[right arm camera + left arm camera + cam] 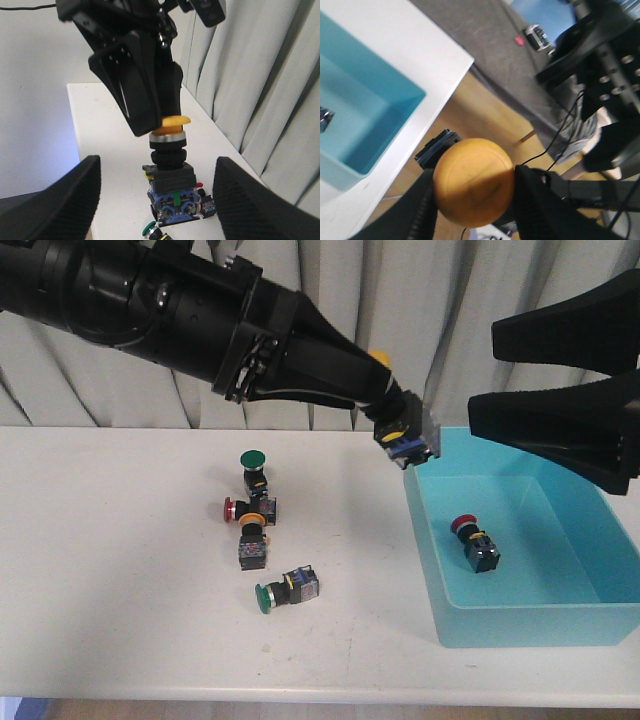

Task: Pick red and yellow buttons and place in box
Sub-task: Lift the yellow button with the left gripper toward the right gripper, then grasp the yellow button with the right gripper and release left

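My left gripper (385, 390) is shut on a yellow button (405, 435), holding it by its cap in the air over the far left corner of the turquoise box (520, 625). The left wrist view shows the yellow cap (473, 181) pinched between both fingers, with the box (365, 100) below. A red button (472, 540) lies inside the box. Another red button (240, 508) lies on the table. My right gripper (560, 380) is open and empty above the box. In its wrist view its fingers (55, 200) stand wide on either side of the held yellow button (172, 195).
Two green-capped switches (252, 462) (285, 590) lie on the white table (120, 580) beside the red button, with a third switch (252, 550) whose cap is yellow. Grey curtains hang behind. The table's front edge is near the box.
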Available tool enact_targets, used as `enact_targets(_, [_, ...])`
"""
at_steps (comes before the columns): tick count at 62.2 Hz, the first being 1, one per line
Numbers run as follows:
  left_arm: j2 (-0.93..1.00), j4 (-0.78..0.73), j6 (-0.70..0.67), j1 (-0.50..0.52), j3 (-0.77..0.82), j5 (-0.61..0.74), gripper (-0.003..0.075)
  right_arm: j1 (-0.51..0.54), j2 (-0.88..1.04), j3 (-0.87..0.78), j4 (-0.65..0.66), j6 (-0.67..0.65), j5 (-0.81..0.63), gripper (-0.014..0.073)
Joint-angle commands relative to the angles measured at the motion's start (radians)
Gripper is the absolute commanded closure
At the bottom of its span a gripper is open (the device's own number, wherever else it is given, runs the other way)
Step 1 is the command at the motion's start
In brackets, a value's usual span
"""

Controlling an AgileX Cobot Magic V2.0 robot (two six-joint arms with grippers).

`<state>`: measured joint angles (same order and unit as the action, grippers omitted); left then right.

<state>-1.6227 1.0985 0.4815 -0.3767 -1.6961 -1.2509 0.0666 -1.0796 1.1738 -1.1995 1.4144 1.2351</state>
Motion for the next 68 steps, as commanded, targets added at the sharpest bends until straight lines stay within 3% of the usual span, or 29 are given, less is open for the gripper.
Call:
enact_targets(1, [0.047, 0.107, 0.014, -0.005, -0.024, 0.007, 0.0727, 0.001, -0.004, 0.027, -0.057, -0.009, 0.04, 0.0129])
enact_targets(8, [0.047, 0.111, 0.014, -0.005, -0.024, 0.007, 0.0727, -0.004, -0.025, 0.027, -0.059, -0.009, 0.04, 0.0129])
enact_targets(18, [0.047, 0.168, 0.014, -0.005, -0.024, 0.007, 0.0727, -0.093, -0.063, 0.027, -0.045, -0.003, 0.034, 0.0129])
enact_targets(30, [0.047, 0.213, 0.014, -0.005, -0.024, 0.007, 0.0727, -0.169, -0.077, 0.027, 0.001, -0.003, -0.092, 0.0129])
enact_targets(68, [0.047, 0.265, 0.015, -0.005, -0.025, 0.007, 0.0727, -0.171, -0.077, 0.027, 0.036, -0.006, -0.167, 0.0129])
